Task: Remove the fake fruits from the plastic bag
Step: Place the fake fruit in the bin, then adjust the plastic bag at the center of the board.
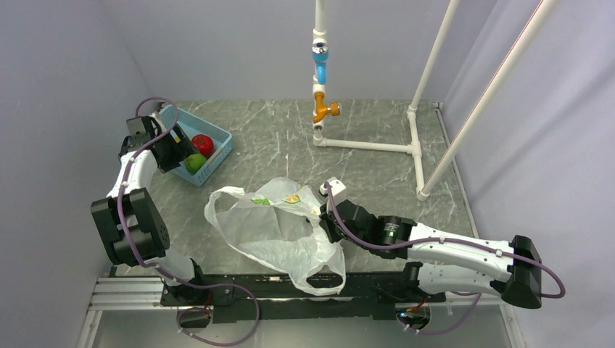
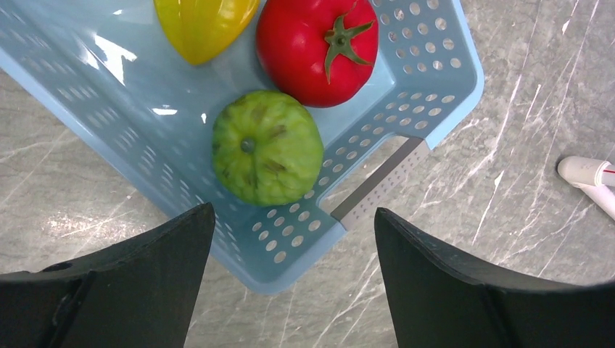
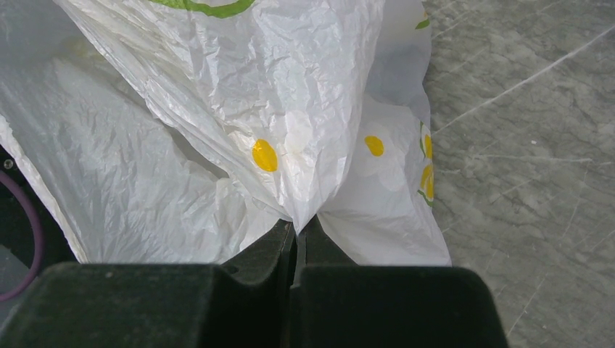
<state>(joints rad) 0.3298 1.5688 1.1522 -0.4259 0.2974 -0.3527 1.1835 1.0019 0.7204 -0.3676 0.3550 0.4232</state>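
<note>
Right gripper (image 3: 296, 228) clamped on a fold of the plastic bag (image 3: 239, 87); left gripper (image 2: 294, 212) spread apart, empty.
Bag lies at table centre, spreading left and near from the right jaws. Left gripper hovers well apart, far left, over the blue basket (image 2: 435, 94) holding the red fruit (image 2: 315, 47), green fruit (image 2: 266, 147) and yellow fruit (image 2: 203, 25). Bag contents hidden.

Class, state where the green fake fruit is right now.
Left side, left wrist view: the green fruit lies in the blue basket beside the red fruit, under the open left tool.
</note>
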